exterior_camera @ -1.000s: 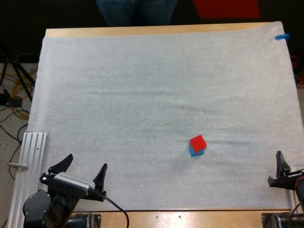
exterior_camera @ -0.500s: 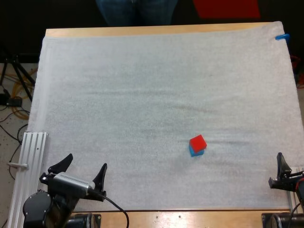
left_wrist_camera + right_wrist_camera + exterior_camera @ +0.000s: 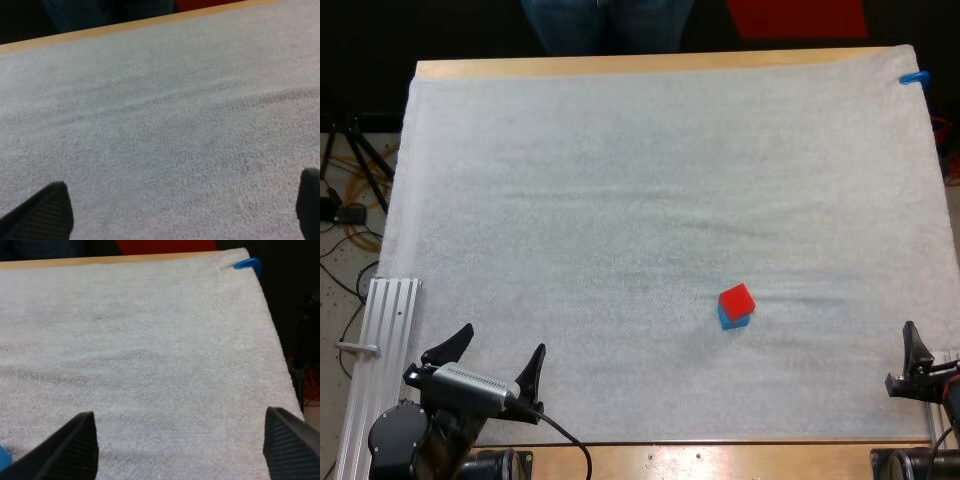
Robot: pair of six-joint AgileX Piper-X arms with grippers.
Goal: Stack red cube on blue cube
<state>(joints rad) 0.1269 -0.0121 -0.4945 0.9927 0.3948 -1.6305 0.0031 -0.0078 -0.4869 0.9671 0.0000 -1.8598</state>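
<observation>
White mat, red cube atop blue cube, high view

Soft, even light from above falls on the white mat, bright and flat. Its creases show as faint grey bands. Beyond the far edge of the tabletop the room lies dark.

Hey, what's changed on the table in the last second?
The right gripper stayed practically still, open; nothing was grasped or released. The red cube sits on the blue cube as before, and the left gripper stayed open at the near left corner.
</observation>
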